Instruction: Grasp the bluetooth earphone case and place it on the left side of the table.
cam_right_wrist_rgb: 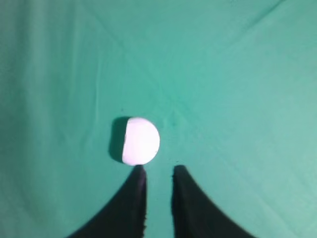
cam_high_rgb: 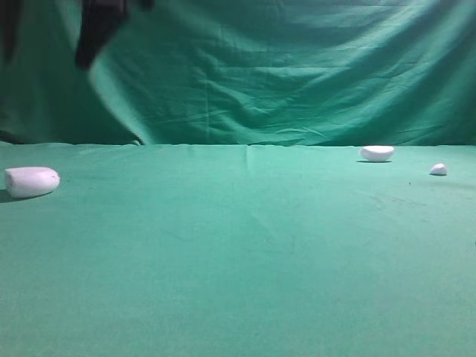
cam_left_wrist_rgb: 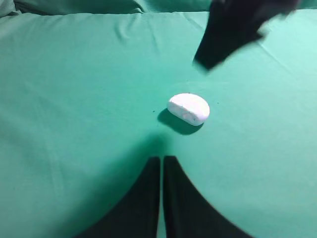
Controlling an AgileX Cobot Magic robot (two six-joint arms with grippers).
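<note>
The bluetooth earphone case (cam_high_rgb: pixel 31 181), white and oblong, lies by itself on the green table (cam_high_rgb: pixel 238 260) at the far left. In the left wrist view the case (cam_left_wrist_rgb: pixel 188 108) rests on the cloth ahead of my left gripper (cam_left_wrist_rgb: pixel 162 161), whose fingers are pressed together and empty. In the right wrist view the case (cam_right_wrist_rgb: pixel 140 141) lies on the cloth just beyond my right gripper (cam_right_wrist_rgb: pixel 158 169), whose fingers stand a little apart with only cloth between them. From outside, the right gripper (cam_high_rgb: pixel 93 44) is a dark blur high above the case.
A flatter white half-moon piece (cam_high_rgb: pixel 377 153) and a tiny white pebble-like piece (cam_high_rgb: pixel 438 169) lie at the far right near the backdrop. A draped green backdrop (cam_high_rgb: pixel 282 74) closes the back of the table. The right arm's blurred dark shape (cam_left_wrist_rgb: pixel 237 27) hangs beyond the case.
</note>
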